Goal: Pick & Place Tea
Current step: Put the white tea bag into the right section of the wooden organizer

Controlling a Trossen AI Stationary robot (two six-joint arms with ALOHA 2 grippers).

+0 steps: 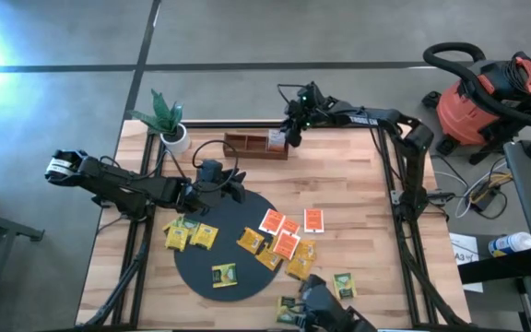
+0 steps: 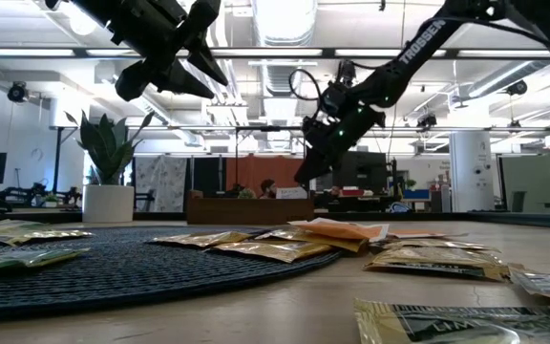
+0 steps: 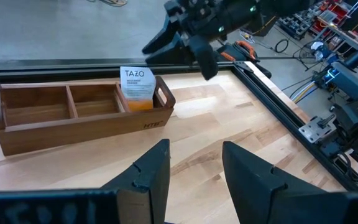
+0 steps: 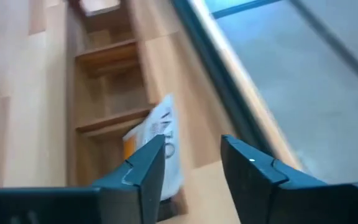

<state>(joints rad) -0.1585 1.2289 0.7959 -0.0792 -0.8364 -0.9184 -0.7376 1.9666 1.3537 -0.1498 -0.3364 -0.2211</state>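
Observation:
A brown wooden tray (image 1: 247,146) sits at the table's far edge. One orange-and-white tea packet (image 3: 137,88) stands upright in its right end compartment, leaning on the wall. My right gripper (image 4: 191,146) hovers open just above that packet, clear of it. Several more tea packets lie flat, yellow and green ones (image 1: 192,236) on the black round mat (image 1: 238,217) and orange-red ones (image 1: 286,231) at the mat's right rim. My left gripper (image 3: 194,152) hangs open over the mat's far edge, with nothing between its fingers.
A potted plant (image 1: 169,120) stands at the far left corner beside the tray. A dark thing is at the near edge among packets. Bare wood (image 1: 348,175) lies to the right of the tray. A red shop vacuum (image 1: 487,101) stands off the table.

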